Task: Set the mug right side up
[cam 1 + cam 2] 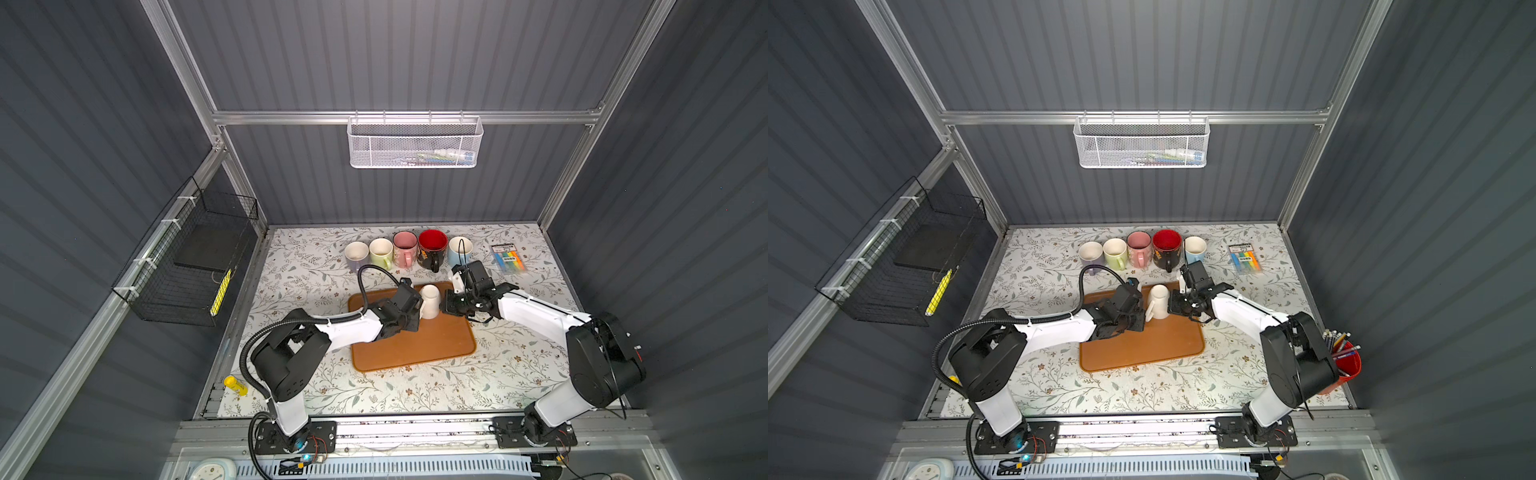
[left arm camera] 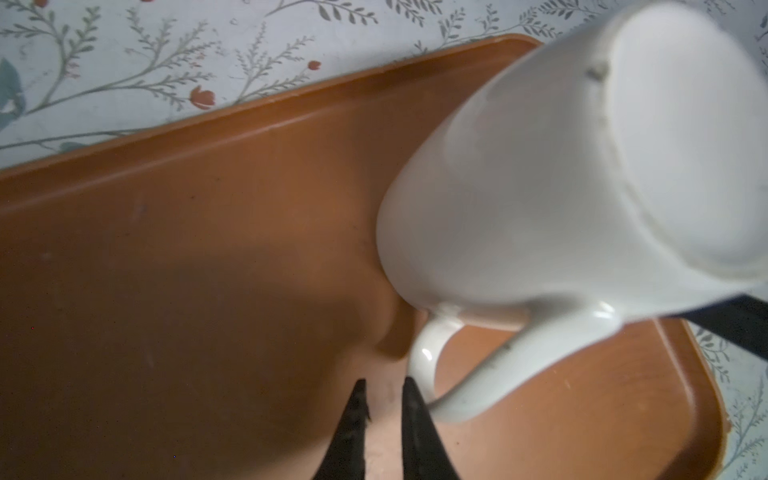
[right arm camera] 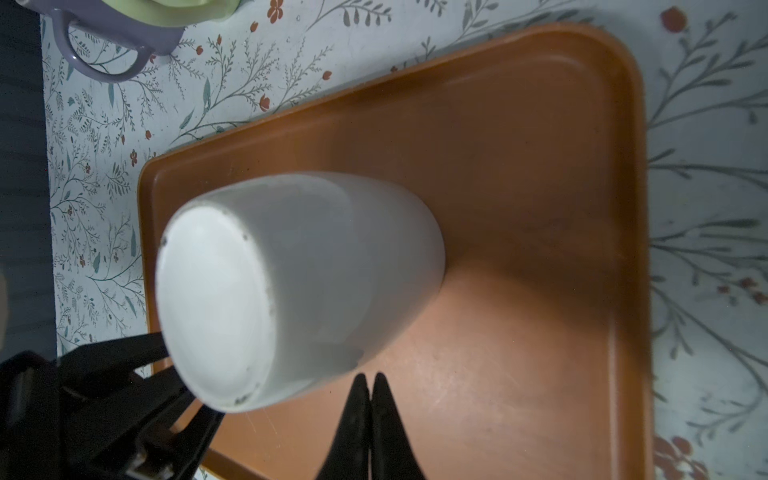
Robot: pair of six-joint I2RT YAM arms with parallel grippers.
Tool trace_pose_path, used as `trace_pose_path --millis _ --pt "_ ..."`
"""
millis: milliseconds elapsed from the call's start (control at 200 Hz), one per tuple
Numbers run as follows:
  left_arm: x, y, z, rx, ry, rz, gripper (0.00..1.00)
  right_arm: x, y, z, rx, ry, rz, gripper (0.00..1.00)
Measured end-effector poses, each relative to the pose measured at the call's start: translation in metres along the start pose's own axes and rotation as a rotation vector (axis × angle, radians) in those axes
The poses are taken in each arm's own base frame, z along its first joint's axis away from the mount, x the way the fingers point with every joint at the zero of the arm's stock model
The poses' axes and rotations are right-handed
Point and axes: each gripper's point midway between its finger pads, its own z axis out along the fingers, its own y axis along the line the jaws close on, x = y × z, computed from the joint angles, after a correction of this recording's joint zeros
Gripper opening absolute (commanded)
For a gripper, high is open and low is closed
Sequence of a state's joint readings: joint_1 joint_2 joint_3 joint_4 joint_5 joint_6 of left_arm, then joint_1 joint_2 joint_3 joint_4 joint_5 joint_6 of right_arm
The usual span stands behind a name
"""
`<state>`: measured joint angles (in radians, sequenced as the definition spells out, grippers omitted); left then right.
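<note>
between both jaws, upside-down mug (image 1: 430,301)

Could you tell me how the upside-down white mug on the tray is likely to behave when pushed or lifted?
The white mug looks glazed ceramic, so probably rigid, slippery and breakable. It stands mouth-down and tall on the tray, so a high push may tip it. Its handle should stop it rolling far.

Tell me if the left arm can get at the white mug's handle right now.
Probably yes: the left gripper sits right beside the handle, nothing between; its jaws need widening first.
</note>
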<state>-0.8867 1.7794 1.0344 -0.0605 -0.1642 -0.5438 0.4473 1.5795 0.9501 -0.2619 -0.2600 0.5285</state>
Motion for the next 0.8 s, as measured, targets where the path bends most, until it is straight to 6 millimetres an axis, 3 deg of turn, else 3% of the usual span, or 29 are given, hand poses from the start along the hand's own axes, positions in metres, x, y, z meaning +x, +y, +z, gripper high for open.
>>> trace_pose_path --millis 185,375,525,800 --pt "0.013 -0.042 0.006 0.061 -0.003 0.039 0.17 -0.002 -0.005 0.000 0.006 -0.003 0.001 0.10" --pt "0.029 -0.063 0.008 0.081 0.012 0.065 0.17 0.000 -0.008 -0.001 0.022 0.007 0.000 0.14" --pt "0.025 -0.056 -0.004 0.065 -0.021 0.054 0.19 0.004 -0.014 -0.003 0.055 0.014 0.001 0.18" --pt "-0.002 -0.039 -0.066 0.056 -0.165 0.016 0.31 -0.004 -0.011 -0.031 0.084 -0.051 -0.018 0.35"
